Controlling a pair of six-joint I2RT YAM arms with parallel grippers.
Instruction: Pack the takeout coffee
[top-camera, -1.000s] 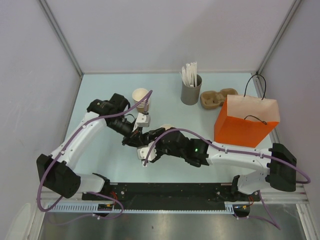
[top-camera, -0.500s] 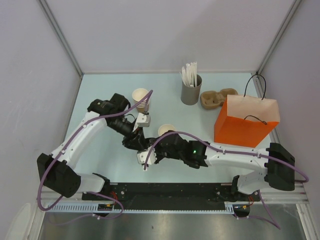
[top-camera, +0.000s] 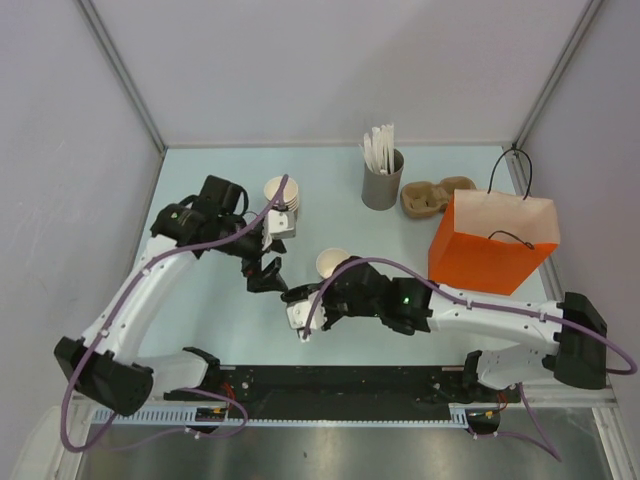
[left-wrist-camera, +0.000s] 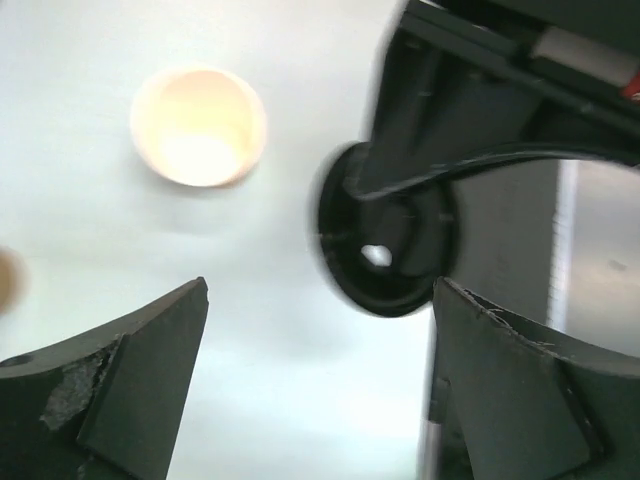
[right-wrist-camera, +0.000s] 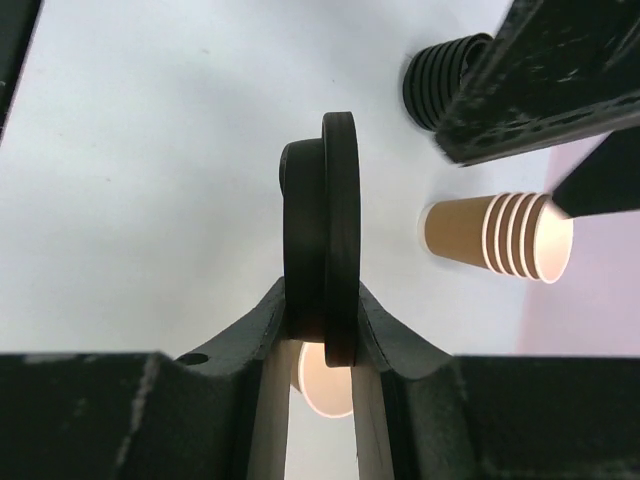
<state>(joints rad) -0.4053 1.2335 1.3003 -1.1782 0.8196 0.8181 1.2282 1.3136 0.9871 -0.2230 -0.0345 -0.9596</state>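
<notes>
Right end effector (right-wrist-camera: 322, 305) is clamped on one round black plastic lid (right-wrist-camera: 338, 210), held edge-on, its rim smooth and glossy. Left end effector (top-camera: 265, 274) hangs wide apart with nothing in it. One tan paper cup (top-camera: 332, 263) stands open-mouthed and uncovered on the pale surface (top-camera: 220, 310), near that lid and outside the one orange paper bag (top-camera: 488, 250). One stack of nested tan cups (right-wrist-camera: 500, 236), about five rims. One ribbed stack of black lids (right-wrist-camera: 440, 75), number unclear.

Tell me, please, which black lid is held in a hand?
The single lid gripped on edge in the right hand; the other lids sit stacked on the table.
</notes>
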